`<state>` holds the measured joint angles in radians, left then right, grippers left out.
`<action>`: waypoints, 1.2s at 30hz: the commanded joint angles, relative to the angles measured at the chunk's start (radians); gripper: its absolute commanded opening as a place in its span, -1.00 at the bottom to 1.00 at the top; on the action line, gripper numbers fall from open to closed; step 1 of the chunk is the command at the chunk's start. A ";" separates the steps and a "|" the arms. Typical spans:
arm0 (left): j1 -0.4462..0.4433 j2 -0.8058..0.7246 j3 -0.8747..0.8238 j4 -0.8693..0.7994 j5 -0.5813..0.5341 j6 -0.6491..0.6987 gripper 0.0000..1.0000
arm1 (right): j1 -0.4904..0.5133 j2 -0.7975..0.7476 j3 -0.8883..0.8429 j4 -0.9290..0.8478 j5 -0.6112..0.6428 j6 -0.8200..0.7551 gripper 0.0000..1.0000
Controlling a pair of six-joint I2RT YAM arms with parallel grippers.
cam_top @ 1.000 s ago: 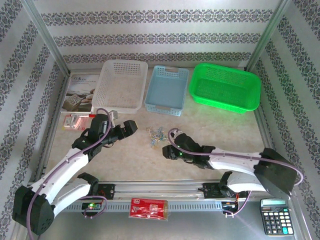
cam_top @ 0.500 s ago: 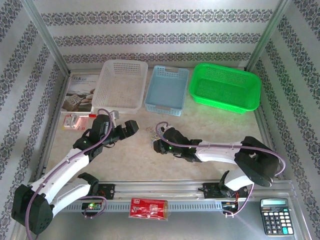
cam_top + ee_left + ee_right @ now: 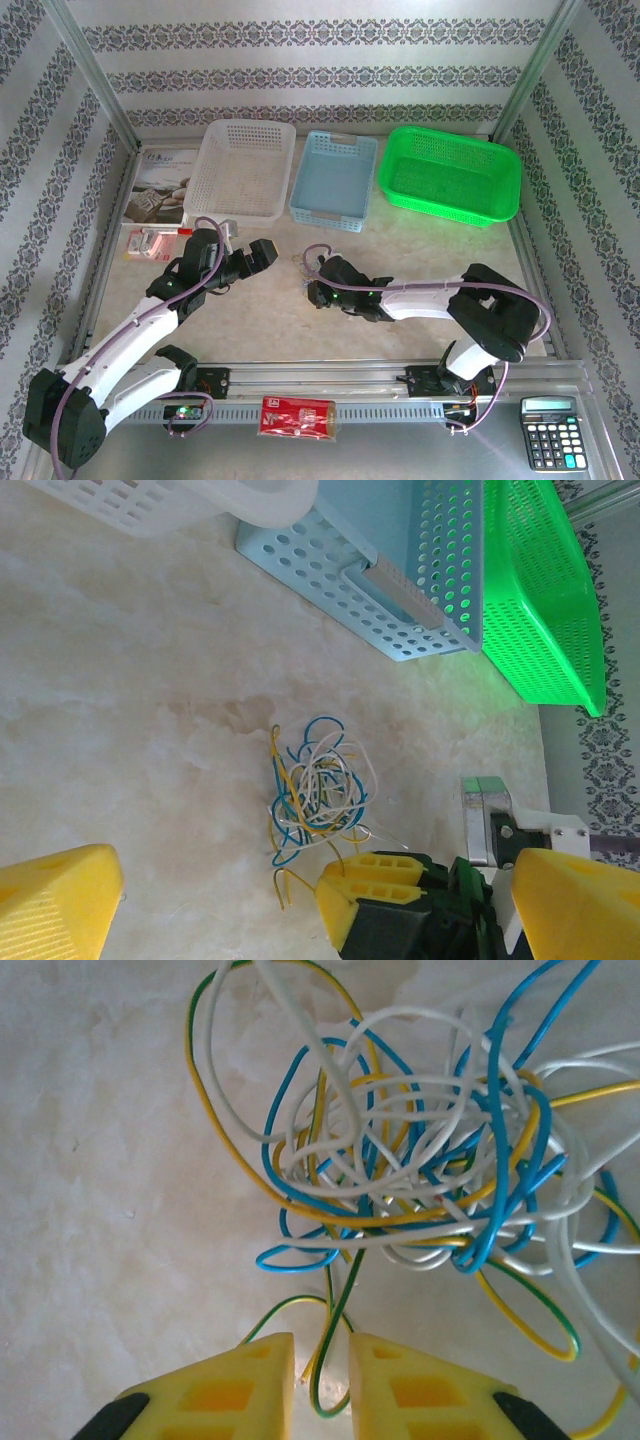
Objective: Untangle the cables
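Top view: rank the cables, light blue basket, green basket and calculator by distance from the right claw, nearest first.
From the right claw, in the top view:
1. cables: right at its tips, mid-table.
2. light blue basket: straight beyond it, back middle.
3. green basket: back right.
4. calculator: near right corner, outside the rail.

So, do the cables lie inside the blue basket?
No, the cables lie in a tangled heap on the bare table, in front of the blue basket.
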<state>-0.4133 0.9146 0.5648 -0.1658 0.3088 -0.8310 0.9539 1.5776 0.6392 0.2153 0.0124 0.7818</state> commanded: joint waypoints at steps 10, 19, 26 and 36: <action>-0.021 -0.034 -0.034 0.054 -0.007 -0.032 1.00 | 0.010 -0.122 -0.018 0.032 -0.039 0.013 -1.00; -0.032 -0.038 -0.058 0.189 0.106 -0.120 0.87 | -0.064 -0.211 -0.105 0.222 -0.186 0.141 -1.00; -0.098 -0.004 -0.054 0.263 0.129 -0.138 0.50 | -0.136 -0.256 -0.170 0.355 -0.258 0.243 -1.00; -0.232 0.141 -0.008 0.418 0.097 -0.136 -0.05 | -0.229 -0.395 -0.251 0.399 -0.289 0.322 -1.00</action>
<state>-0.6098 1.0336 0.5179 0.1505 0.4133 -0.9749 0.7425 1.2179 0.4095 0.5663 -0.2523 1.0698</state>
